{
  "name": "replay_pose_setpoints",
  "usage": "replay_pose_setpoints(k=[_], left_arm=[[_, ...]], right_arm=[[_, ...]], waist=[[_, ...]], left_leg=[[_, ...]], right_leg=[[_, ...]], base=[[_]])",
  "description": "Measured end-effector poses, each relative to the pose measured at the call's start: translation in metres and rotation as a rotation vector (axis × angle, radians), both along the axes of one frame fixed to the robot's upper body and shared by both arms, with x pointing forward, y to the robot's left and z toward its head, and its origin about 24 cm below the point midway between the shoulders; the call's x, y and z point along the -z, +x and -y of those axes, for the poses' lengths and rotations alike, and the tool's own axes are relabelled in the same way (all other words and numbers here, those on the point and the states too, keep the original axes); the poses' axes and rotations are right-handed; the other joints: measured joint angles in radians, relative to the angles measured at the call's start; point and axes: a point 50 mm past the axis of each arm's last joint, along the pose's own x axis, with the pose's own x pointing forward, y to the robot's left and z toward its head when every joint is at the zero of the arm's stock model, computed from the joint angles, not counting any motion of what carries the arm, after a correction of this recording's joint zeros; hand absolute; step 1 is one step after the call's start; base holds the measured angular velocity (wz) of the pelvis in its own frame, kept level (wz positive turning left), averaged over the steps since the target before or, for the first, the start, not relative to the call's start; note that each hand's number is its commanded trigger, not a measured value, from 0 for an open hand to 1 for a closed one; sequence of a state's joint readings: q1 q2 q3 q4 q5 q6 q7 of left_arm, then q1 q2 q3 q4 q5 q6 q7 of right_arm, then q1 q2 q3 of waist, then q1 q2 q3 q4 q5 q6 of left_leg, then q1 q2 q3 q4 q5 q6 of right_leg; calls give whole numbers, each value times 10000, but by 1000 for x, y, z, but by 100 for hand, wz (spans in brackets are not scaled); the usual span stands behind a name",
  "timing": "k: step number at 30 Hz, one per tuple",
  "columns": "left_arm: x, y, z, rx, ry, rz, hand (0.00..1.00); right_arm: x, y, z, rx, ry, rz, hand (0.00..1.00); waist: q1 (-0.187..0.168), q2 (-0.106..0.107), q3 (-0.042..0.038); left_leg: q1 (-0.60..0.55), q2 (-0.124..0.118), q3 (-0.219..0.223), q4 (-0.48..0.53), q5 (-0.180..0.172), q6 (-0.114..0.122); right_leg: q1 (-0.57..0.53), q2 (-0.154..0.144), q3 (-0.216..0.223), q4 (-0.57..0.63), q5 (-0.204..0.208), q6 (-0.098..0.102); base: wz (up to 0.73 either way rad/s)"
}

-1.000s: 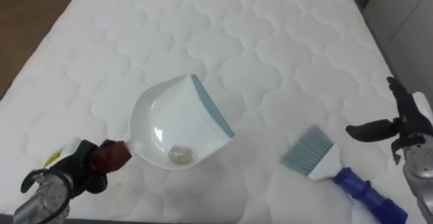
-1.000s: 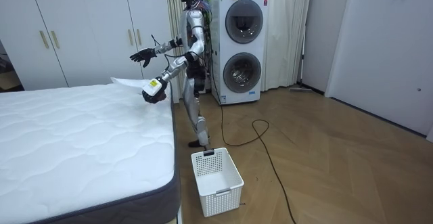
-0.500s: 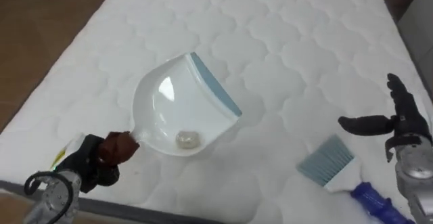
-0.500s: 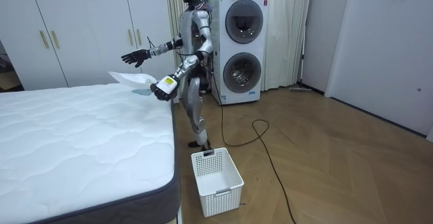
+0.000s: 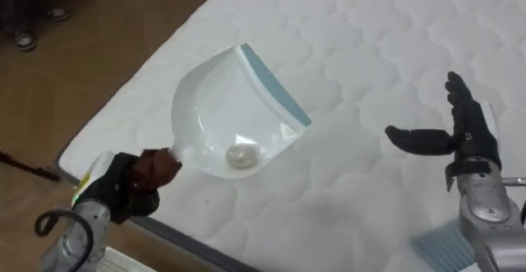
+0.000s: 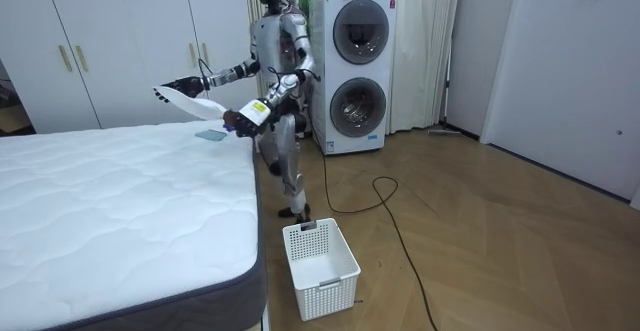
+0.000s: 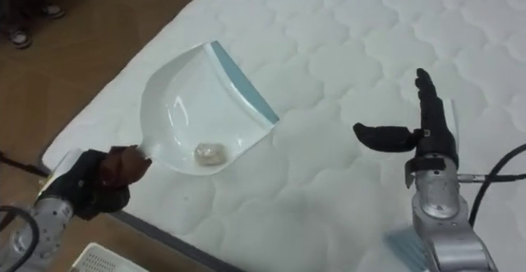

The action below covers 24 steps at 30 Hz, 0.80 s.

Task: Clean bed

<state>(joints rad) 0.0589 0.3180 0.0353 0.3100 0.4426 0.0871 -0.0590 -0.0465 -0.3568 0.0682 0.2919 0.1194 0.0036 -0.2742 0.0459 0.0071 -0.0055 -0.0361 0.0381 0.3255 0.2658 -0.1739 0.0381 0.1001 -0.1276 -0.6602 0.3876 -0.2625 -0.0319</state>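
Observation:
A white dustpan (image 5: 234,116) with a grey-blue lip hangs tilted above the mattress's (image 5: 370,50) near edge. A small pale crumpled ball (image 5: 242,155) lies in its bowl. My left hand (image 5: 123,188) is shut on the dustpan's brown handle (image 5: 158,167), low at the left. Over the mattress at the right my right hand (image 5: 460,132) is open, fingers spread, holding nothing. The brush's grey-blue bristles (image 5: 444,243) lie on the mattress below that hand. In the room view I stand at the bed's corner with the dustpan (image 6: 185,101) raised.
Wooden floor lies left of the bed. A white slatted basket (image 6: 320,263) stands on the floor by the bed's side; its corner (image 7: 107,260) shows below my left hand. Stacked washing machines (image 6: 358,61) stand behind me, wardrobes beyond the bed.
The dustpan has risen off the mattress and swung toward the bed's edge with the ball still in it. My body has turned that way, shifting the view. The brush stays on the mattress.

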Motion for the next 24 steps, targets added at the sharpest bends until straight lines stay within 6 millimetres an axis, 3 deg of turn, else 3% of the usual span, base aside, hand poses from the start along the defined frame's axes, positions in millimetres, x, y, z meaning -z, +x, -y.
replay_pose_setpoints(k=[1,3,4,5,6,7,8,9,10,11,12,14,18,20,24], left_arm=[[-1,0,1,101,-38,7,100],[-2,1,2,203,-99,-22,100],[-2,2,3,254,-129,-20,100],[-4,3,2,233,-129,51,100],[-4,3,1,221,-101,52,100],[-4,3,2,261,-79,-7,100],[-1,1,4,313,-117,-130,100],[0,0,4,323,-155,-196,100],[3,-3,6,342,-231,-317,100],[5,-3,8,372,-305,-394,100],[6,-4,10,470,-342,-471,100],[9,-4,15,874,-282,-735,100],[10,-7,14,900,-217,-893,100],[9,-8,9,881,-66,-914,100],[10,-9,4,813,60,-1026,100]], right_arm=[[1,-1,-1,2,68,-28,0],[1,-2,0,108,67,2,0],[-1,-1,0,149,67,98,0],[-7,2,-3,20,95,393,0],[-11,3,-5,-87,96,538,0],[-15,4,-7,-184,104,734,0],[-16,4,-7,-195,113,764,0],[-16,5,-8,-202,97,773,0],[-16,5,-8,-203,58,779,0],[-16,4,-6,-174,16,739,0],[-15,2,-5,-120,-15,693,0],[-12,-2,-3,-49,-14,595,0],[-19,-1,-7,-315,102,888,0],[-19,-1,-8,-364,207,899,0],[-18,-1,-9,-511,458,826,0]], waist=[[101,-28,13],[137,-44,20],[132,-17,8],[164,16,24],[71,53,26],[-68,99,48],[-117,100,52],[-142,100,58],[-345,92,51],[-664,27,98],[-748,27,97],[-647,-59,145],[-219,-172,107],[172,-304,90],[438,-396,134]], left_leg=[[145,-53,-77,-123,-4,56],[253,-220,-647,-194,-12,153],[261,-318,-1140,-193,-2,213],[6,-335,-1490,-62,40,261],[-188,-343,-1742,6,84,281],[-442,-409,-2245,49,207,298],[-551,-520,-2816,47,309,291],[-623,-574,-3040,71,346,278],[-866,-770,-3630,163,446,250],[-1154,-1057,-4158,289,534,255],[-1232,-1121,-4240,306,588,264],[-1350,-1239,-4517,300,706,175],[-1599,-1427,-4958,434,831,176],[-1614,-1514,-5128,531,837,197],[-1654,-1751,-5531,641,838,223]], right_leg=[[-42,-134,200,468,-10,77],[-246,-388,651,1441,47,183],[-597,-402,1035,1874,106,434],[-851,15,1992,1355,-175,540],[-966,293,2501,999,-282,445],[-1205,682,3334,301,-301,422],[-1338,903,4074,-535,-230,389],[-1369,982,4412,-994,-127,374],[-1221,1026,4683,-1609,509,398],[-1045,980,4457,-1687,1048,90],[-1020,925,4287,-1684,1016,73],[-1033,778,3733,-1628,797,201],[-1120,660,3327,-1421,701,250],[-1099,697,3254,-1309,713,325],[-1048,726,3335,-1289,576,364]], base=[[57],[71],[62],[67],[83],[103],[92],[87],[126],[143],[134],[73],[46],[26],[39]])
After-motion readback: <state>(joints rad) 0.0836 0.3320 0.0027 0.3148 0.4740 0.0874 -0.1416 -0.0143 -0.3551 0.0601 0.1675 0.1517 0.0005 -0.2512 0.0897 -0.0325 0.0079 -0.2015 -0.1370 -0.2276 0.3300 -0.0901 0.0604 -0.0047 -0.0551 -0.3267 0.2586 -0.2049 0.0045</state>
